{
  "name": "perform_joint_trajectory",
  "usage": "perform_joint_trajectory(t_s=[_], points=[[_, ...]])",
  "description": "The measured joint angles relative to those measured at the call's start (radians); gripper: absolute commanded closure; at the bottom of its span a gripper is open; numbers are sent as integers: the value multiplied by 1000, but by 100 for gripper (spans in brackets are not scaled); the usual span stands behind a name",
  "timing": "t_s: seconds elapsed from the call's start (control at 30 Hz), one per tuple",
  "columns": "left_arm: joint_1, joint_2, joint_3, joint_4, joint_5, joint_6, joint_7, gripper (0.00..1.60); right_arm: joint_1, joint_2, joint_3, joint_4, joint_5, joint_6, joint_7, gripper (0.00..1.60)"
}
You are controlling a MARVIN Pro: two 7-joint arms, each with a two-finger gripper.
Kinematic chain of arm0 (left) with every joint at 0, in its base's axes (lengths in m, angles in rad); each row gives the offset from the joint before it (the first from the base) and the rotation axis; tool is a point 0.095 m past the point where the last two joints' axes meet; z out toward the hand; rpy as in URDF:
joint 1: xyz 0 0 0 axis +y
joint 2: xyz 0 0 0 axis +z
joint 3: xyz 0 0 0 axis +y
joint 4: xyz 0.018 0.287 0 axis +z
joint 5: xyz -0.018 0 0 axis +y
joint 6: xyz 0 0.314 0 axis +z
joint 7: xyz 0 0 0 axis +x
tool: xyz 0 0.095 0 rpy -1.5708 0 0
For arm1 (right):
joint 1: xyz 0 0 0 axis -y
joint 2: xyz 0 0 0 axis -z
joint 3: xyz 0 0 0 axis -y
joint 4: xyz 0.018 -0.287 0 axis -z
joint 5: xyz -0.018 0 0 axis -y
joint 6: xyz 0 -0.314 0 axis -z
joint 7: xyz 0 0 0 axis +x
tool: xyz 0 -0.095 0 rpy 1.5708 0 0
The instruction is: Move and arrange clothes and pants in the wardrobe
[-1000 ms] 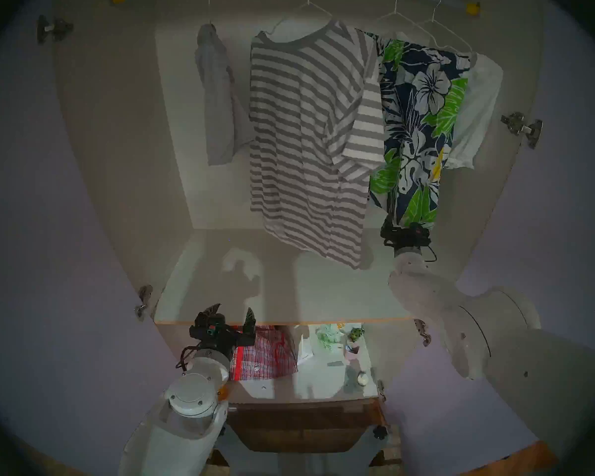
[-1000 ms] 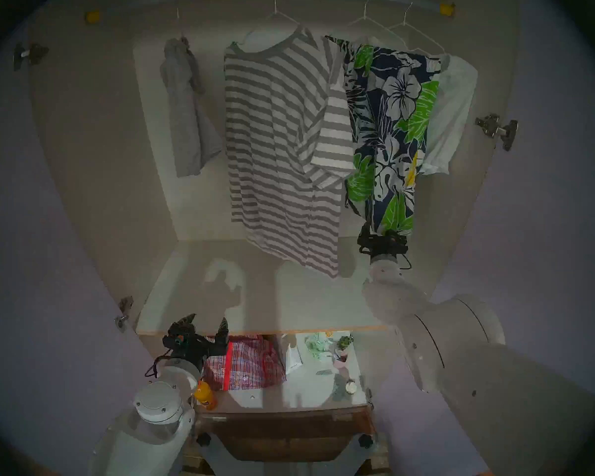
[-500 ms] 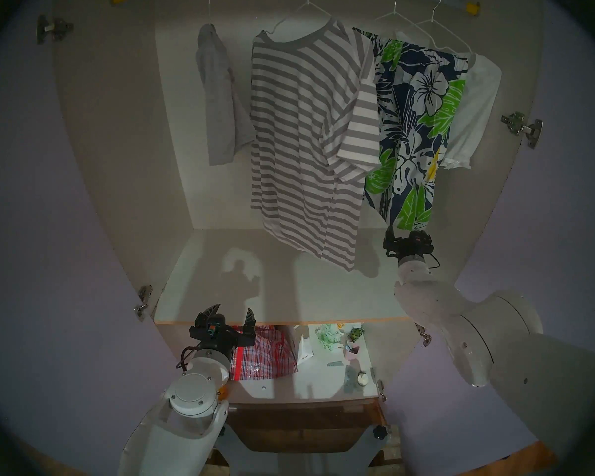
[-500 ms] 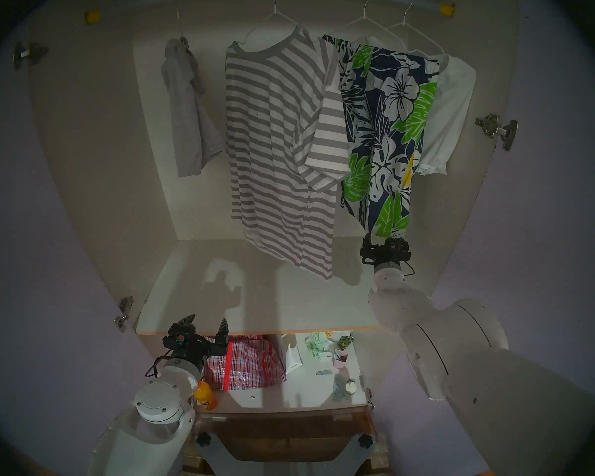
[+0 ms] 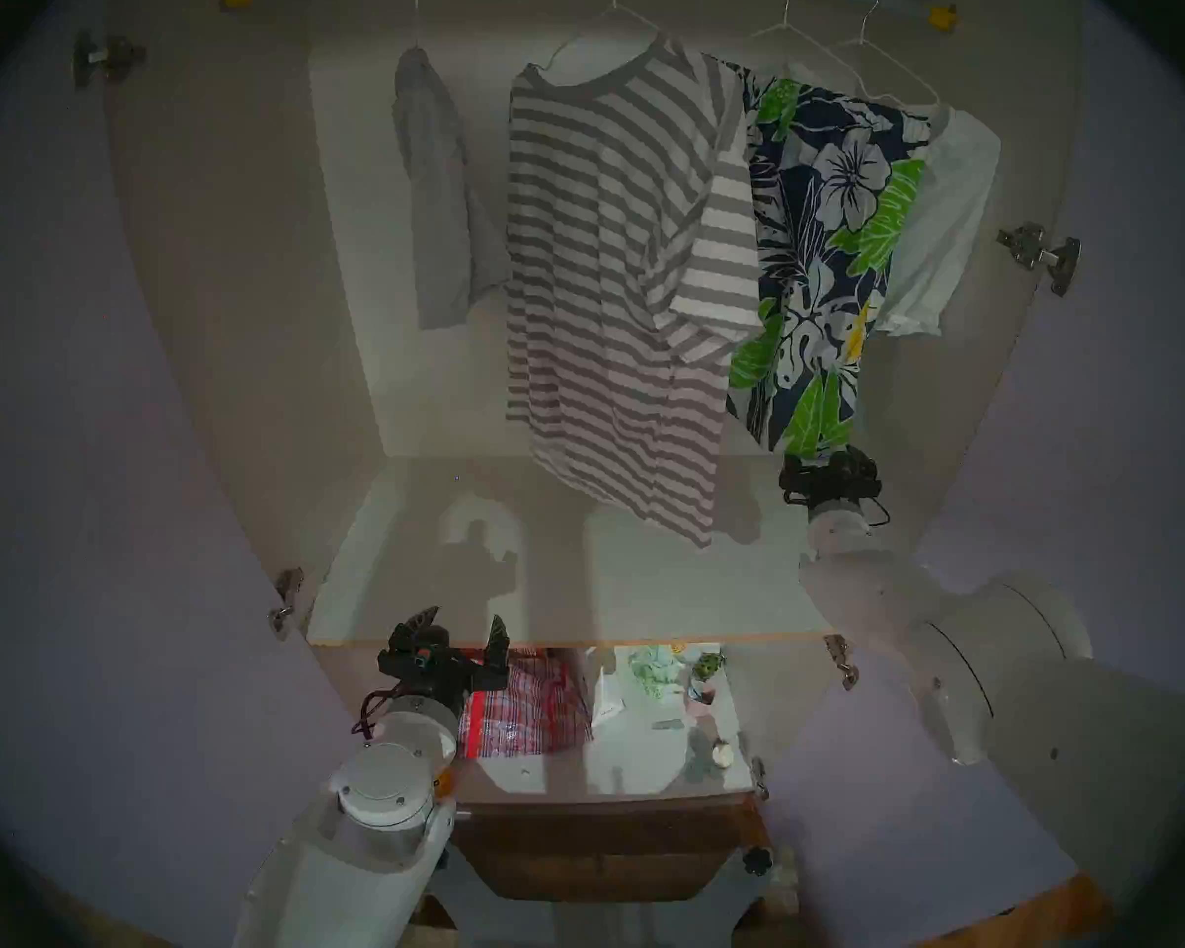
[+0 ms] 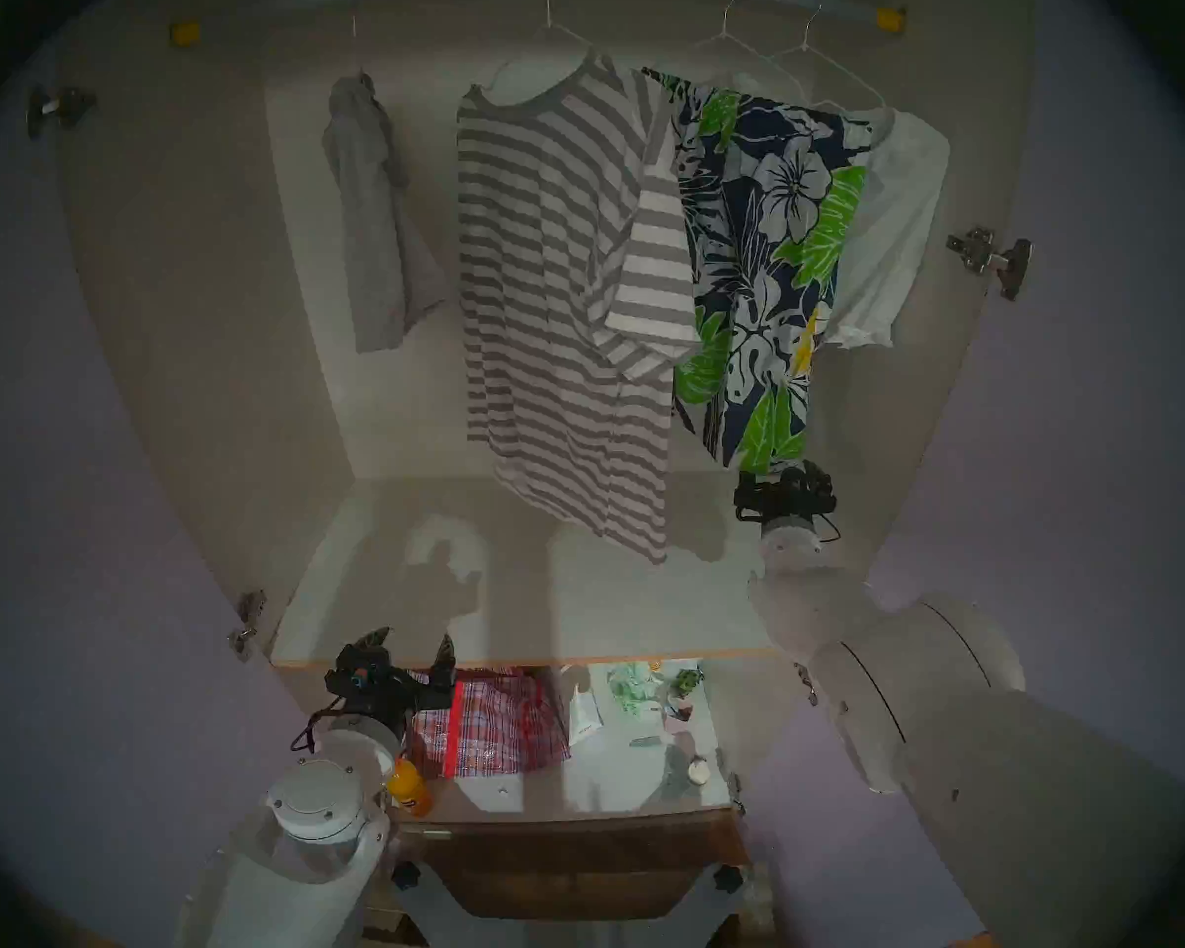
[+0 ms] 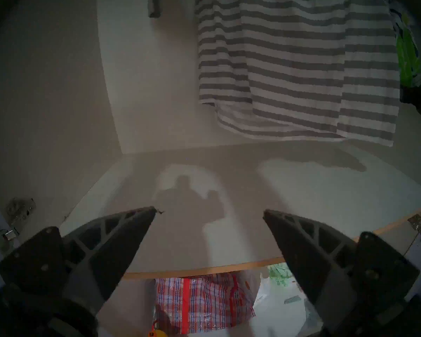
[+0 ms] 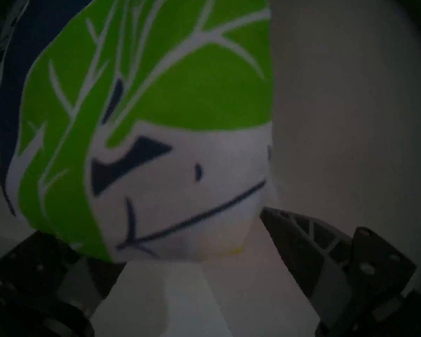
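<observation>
Inside the wardrobe (image 5: 248,351), flowered shorts (image 5: 829,256) hang rightward on the rail, their hem between the wide-open right claw (image 8: 180,251); closing squarely on it should avoid slipping, while the left claw (image 5: 463,628) waits open.

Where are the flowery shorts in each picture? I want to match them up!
Head left: flowery shorts hang upper right, right of the striped T-shirt.
Head right: upper right, again beside it.
Left wrist: a green sliver at the right edge, past the stripes.
Right wrist: filling the upper left, close up.
Shared landmark: the striped T-shirt, except right wrist.
</observation>
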Motion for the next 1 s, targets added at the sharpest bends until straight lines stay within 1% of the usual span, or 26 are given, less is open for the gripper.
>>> perform_joint_trajectory(t_s=[0.27, 0.5, 1.0], points=[[-2, 3, 3, 2, -4, 0, 4, 0, 32, -2, 2, -8, 0, 9, -49, 0], [-4, 7, 7, 3, -8, 0, 8, 0, 77, -8, 9, -21, 0, 15, -98, 0], [-6, 15, 14, 1, -14, 0, 16, 0, 150, -45, 48, -41, 14, 17, -185, 0]])
